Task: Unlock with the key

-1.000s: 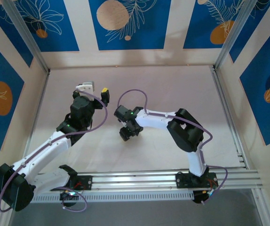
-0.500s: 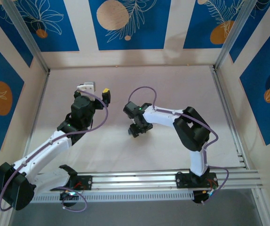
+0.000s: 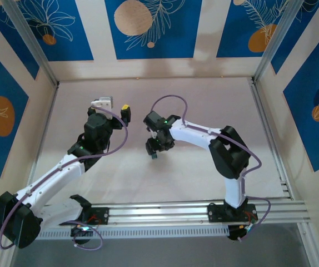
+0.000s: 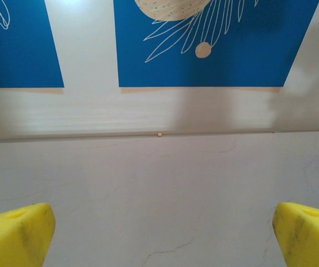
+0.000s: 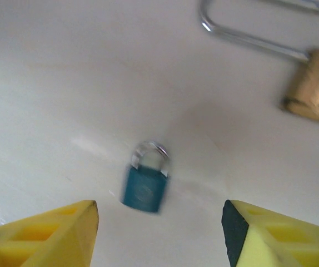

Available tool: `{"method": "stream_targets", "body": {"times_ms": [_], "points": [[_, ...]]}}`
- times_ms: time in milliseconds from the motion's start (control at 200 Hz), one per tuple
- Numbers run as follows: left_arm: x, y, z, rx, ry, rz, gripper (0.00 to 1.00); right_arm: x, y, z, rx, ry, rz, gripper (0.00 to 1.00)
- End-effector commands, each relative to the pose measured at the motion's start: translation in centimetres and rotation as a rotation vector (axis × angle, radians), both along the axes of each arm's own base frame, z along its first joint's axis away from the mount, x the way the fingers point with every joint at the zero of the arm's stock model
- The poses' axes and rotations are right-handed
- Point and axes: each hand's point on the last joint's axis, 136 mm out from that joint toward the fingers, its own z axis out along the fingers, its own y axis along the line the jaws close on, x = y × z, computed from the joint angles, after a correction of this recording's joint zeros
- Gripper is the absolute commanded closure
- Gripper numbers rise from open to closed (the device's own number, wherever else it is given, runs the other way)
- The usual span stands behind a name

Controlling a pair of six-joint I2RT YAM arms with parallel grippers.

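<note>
Two tools, two padlocks, one worktop.

Item 1, small padlock: count one. It is small, with a bluish body and a silvery shackle, and it is blurred. It lies loose on the worktop, just ahead of the right tool and in line with the gap between its fingers. Neither finger touches it.

Item 2, larger padlock: count one. It has a brass body and a long silver shackle. It lies on the worktop apart from the small padlock, at the upper right of the right wrist view. Whether the shackle is latched cannot be told.

Item 3, right tool: jaws spread wide, holding nothing, poised over the small padlock.

Item 4, left tool: jaws spread wide, empty, facing bare worktop and the back wall.

Progress, as judged: no step is complete. No key is in view. Remaining steps: close on the key, steady the padlock, seat the key, turn it, free the shackle.
</note>
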Motion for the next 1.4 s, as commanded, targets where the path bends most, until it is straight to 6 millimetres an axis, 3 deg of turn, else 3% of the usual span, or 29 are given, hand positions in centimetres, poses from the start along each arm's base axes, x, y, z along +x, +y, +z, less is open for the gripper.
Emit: {"method": "stream_targets", "body": {"times_ms": [0,510,685,845,980,1206,1396], "points": [[0.1,0.5,0.4,-0.006,-0.012,0.014,0.0,-1.0,1.8,-1.2,-0.009,0.046,-0.008,0.39],[0.0,0.5,0.7,-0.005,-0.022,0.008,0.0,-1.1,0.5,-3.4,-0.159,0.005,0.029,0.5],[0.0,0.4,0.6,-0.003,-0.018,0.005,0.0,-1.8,0.4,-3.1,-0.149,0.008,0.058,0.52],[0.1,0.4,0.5,-0.001,-0.016,0.004,0.0,-2.4,-0.4,-2.2,-0.17,-0.004,0.041,0.47],[0.1,0.2,0.4,-0.003,-0.015,-0.002,0.0,-3.1,-1.2,-2.6,-0.182,0.017,0.028,0.47],[0.0,0.2,0.5,-0.007,-0.016,-0.005,0.0,-3.9,-1.4,-2.7,-0.152,0.024,0.069,0.53],[0.1,0.1,0.3,-0.005,-0.01,-0.007,0.0,-3.2,-1.2,-2.3,-0.126,0.015,0.122,0.58]]}}
